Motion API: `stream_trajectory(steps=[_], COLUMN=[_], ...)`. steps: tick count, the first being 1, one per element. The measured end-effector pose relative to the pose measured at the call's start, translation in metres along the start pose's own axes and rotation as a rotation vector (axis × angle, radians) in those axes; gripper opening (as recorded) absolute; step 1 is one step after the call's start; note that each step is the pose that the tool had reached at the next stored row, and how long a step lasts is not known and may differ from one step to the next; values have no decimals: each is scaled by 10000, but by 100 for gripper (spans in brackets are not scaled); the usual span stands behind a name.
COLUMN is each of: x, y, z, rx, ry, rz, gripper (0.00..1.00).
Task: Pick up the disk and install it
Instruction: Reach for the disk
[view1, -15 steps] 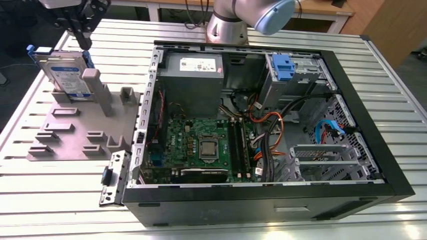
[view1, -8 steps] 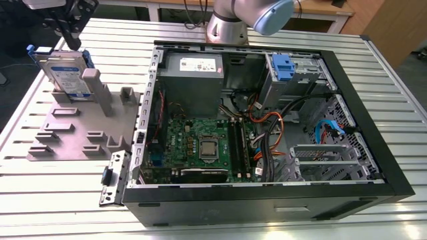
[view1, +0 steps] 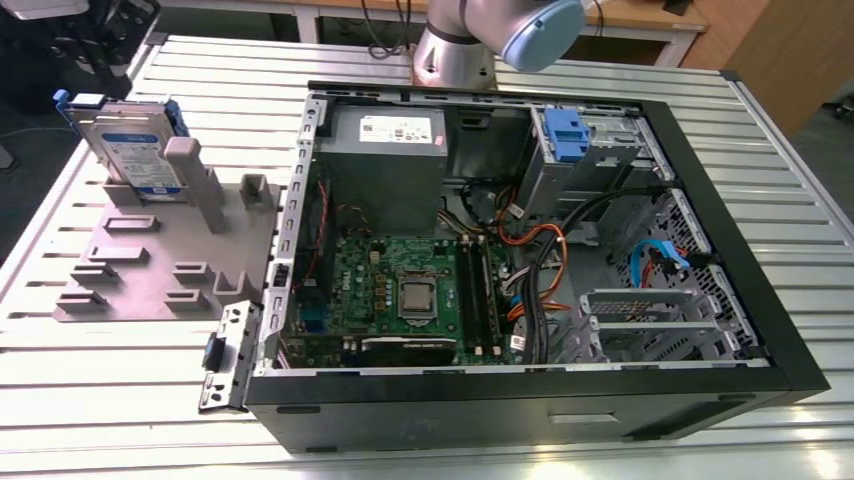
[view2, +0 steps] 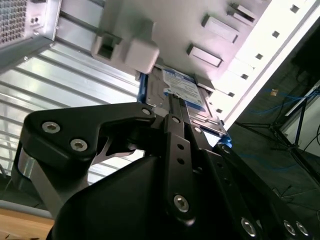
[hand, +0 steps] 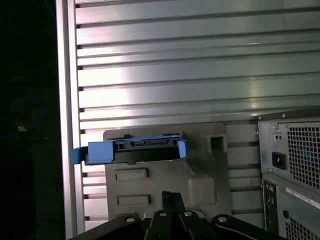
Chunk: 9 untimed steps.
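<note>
Slatted metal table (view1: 107, 400) carrying an open computer case (view1: 534, 400). Beside the case, on the exterior view's left, a grey holder (view1: 134, 270) keeps the disk (view1: 134, 140) upright. The end effector (hand: 172, 198), closed and empty, hangs beside the case, apart from the disk.

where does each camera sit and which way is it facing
Exterior view: off the arm, high, looking down into the open black metal computer case; the silver arm shows.
Second wrist view: on the arm, looking past the black gripper at the blue-framed silver rectangular metal disk.
First wrist view: on the arm, looking over the gripper at the disk's blue edge.
All three share the disk.
</note>
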<state>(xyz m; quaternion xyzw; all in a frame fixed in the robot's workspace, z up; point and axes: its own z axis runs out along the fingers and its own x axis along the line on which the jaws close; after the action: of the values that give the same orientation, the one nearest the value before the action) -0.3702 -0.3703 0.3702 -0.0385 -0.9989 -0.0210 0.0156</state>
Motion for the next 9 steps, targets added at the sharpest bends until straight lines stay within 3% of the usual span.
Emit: stream_trajectory(steps=[6, 9], x=[261, 357], y=[34, 65], z=[51, 84], rx=[1, 4], ry=[8, 52], rz=[0, 1], gripper=[11, 11])
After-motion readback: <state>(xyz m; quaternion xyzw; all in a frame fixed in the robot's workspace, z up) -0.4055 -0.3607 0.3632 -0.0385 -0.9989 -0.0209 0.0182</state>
